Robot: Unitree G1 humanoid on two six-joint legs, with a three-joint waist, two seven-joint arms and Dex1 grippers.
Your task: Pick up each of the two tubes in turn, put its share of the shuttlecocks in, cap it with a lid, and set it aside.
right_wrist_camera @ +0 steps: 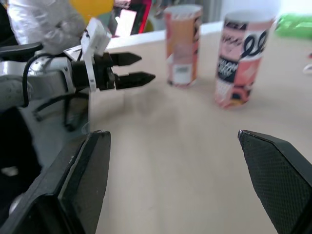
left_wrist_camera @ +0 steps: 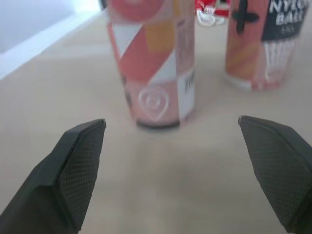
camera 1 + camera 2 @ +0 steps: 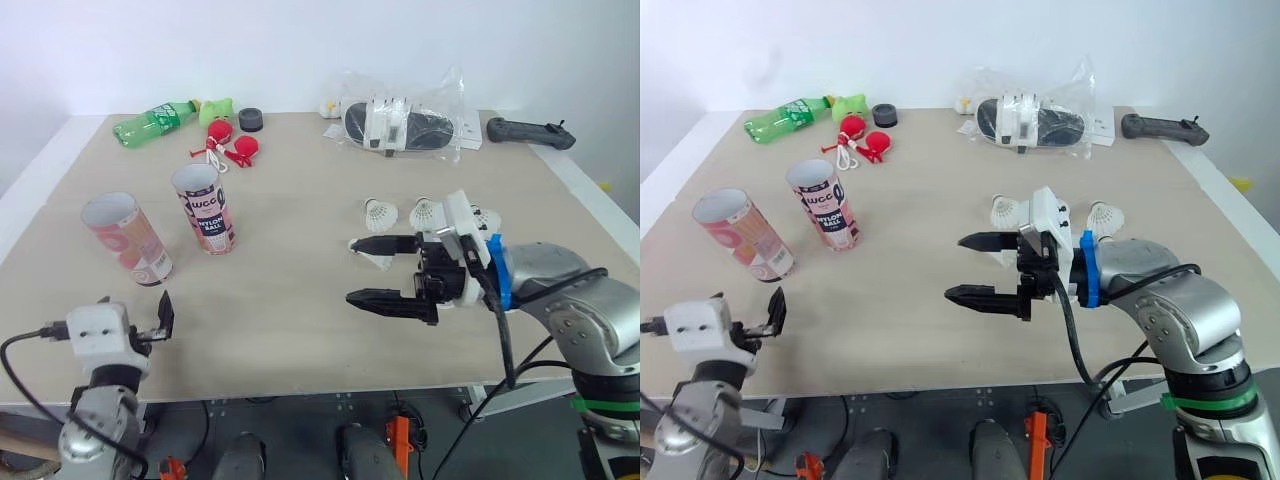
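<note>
If the far edge of the table [image 3: 300, 330] counts as 12 o'clock and the robot's edge as 6, the 2 tubes stand upright at about 9 o'clock, mouths open and uncapped. The pink patterned tube [image 3: 125, 238] is nearer the left rim. The tube lettered "NYLON BALL" [image 3: 205, 208] stands just beside it at its 2 o'clock, and the 2 are not touching. The left gripper [image 2: 178, 170] hovers low over the near left corner at about 7 o'clock, its fingers spread wide with nothing between them, aimed at the pink patterned tube straight ahead at its 12 o'clock. The right gripper [image 3: 351, 271] hangs above the table near 4 o'clock, pointing toward 9, fingers parted and empty. At least 3 white shuttlecocks [image 3: 378, 213] lie loose on the table close around it, at roughly 3 o'clock. Along the far edge, a green bottle [image 3: 155, 122] lies on its side at 10 o'clock. Red pieces with a white cord [image 3: 225, 145] and a black disc [image 3: 251, 119] are near 11. A clear plastic bag [image 3: 405, 122] sits near 1, with a black handle [image 3: 528, 132] at 2.
</note>
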